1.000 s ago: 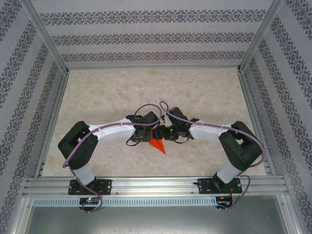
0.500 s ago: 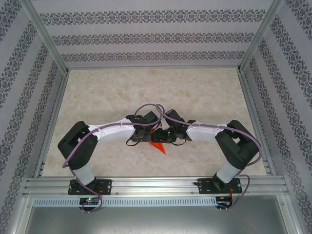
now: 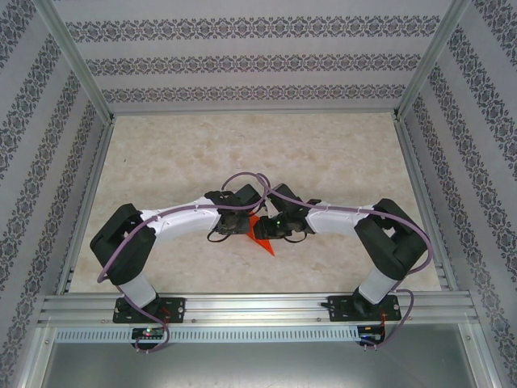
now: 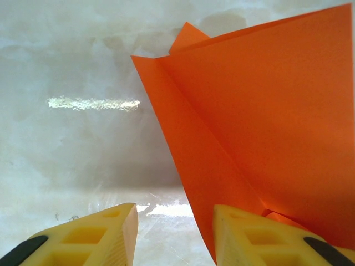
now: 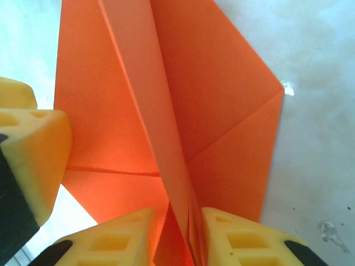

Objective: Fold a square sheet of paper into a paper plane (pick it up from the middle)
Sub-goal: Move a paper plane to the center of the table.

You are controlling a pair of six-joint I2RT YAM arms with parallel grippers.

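The pale marbled desk is spread beneath the paper plane, which is found a little nearer than the desk's middle, its nose pointed toward the arm bases. The left arm is reached in from the left of the paper plane and the right arm from its right, so that both wrists are brought together above it. The paper plane is seen as bright orange and part-folded, with a wing lifted and a centre crease stood up as a ridge. The left fingers are held apart, bare desk being visible between them, and the paper plane is leaned against one of them only. The right fingers are still part open around the centre crease, one pad at each side. The step in hand is judged to be the sharpening of that crease: the ridge is best pinched squarely, the layers kept aligned, the wing steadied from the left, and any pull made along the crease so that the thin paper is not torn or skewed
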